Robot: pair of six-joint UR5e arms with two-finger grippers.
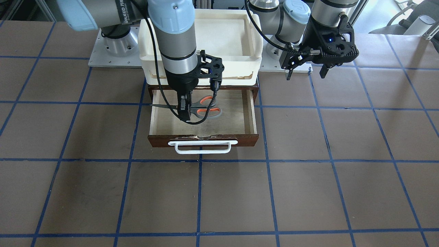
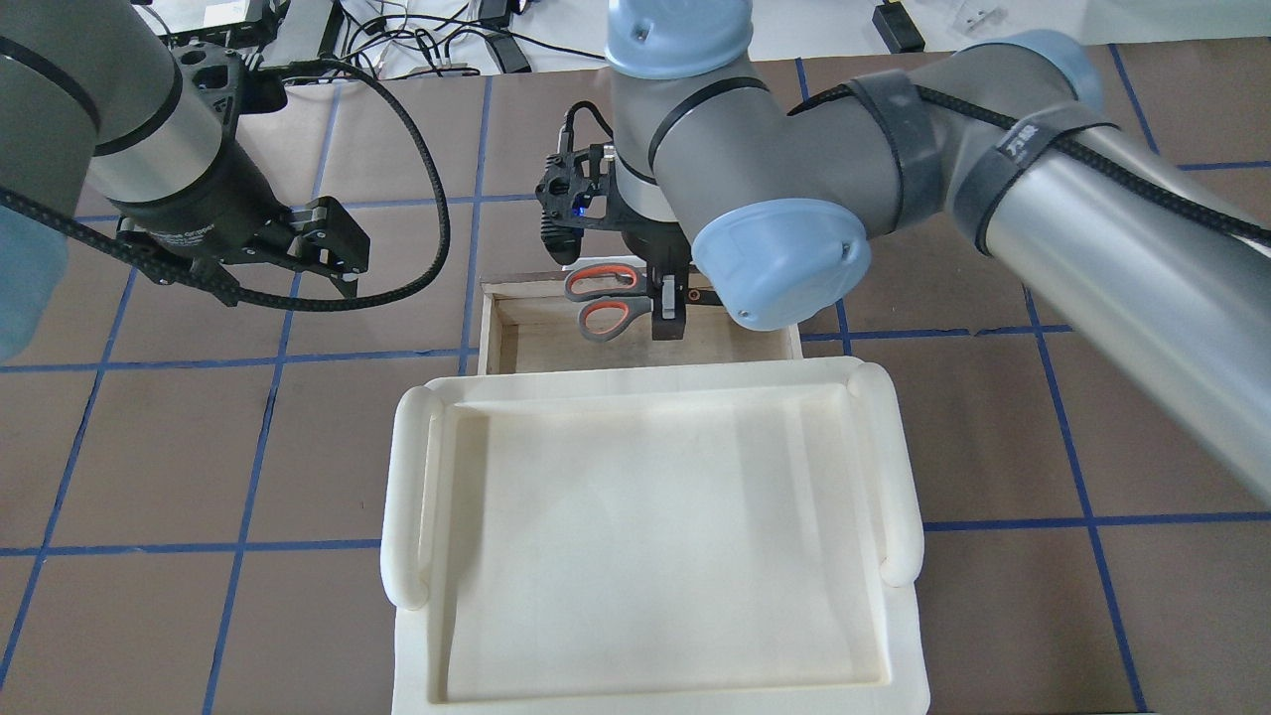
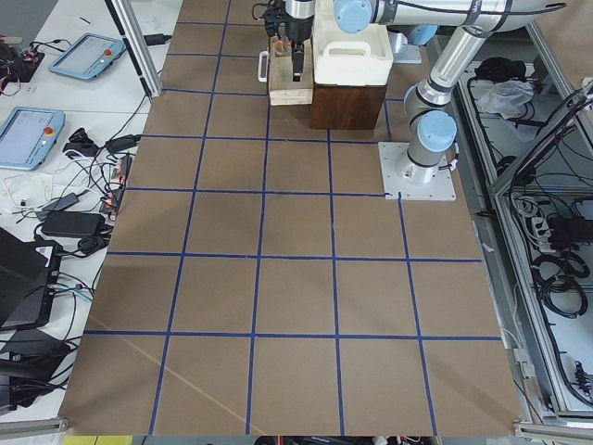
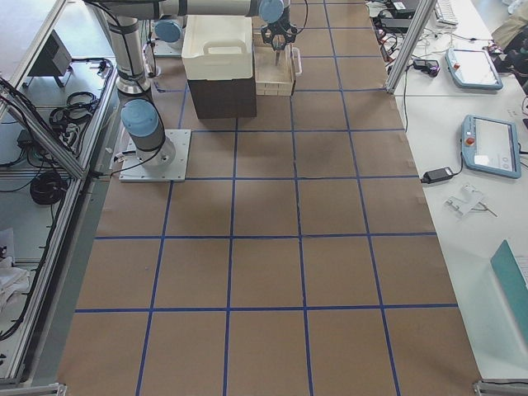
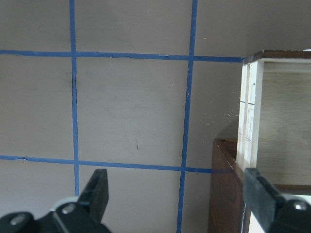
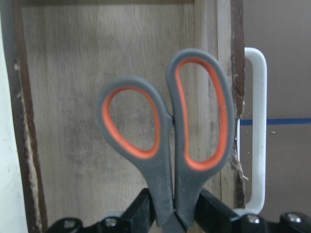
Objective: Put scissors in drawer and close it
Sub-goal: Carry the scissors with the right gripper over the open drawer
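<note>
The scissors [image 1: 205,107], with grey handles and orange-red inner loops, are held level over the open drawer [image 1: 252,113]. My right gripper [image 1: 185,115] is shut on them near the pivot. The blade tip reaches past the drawer's left wall in the front view. The right wrist view shows the handles [image 6: 165,131] over the pale plywood floor, with the white bar handle [image 6: 257,131] beside them. They also show in the overhead view [image 2: 604,298] over the drawer [image 2: 516,338]. My left gripper [image 1: 305,72] is open and empty, above the table beside the drawer [image 5: 252,136].
A cream plastic tray [image 1: 254,44] sits on top of the dark-brown cabinet behind the drawer, and fills the overhead view's middle [image 2: 409,497]. The drawer's white handle [image 1: 202,146] sticks out toward the table's middle. Brown table with blue grid lines all around.
</note>
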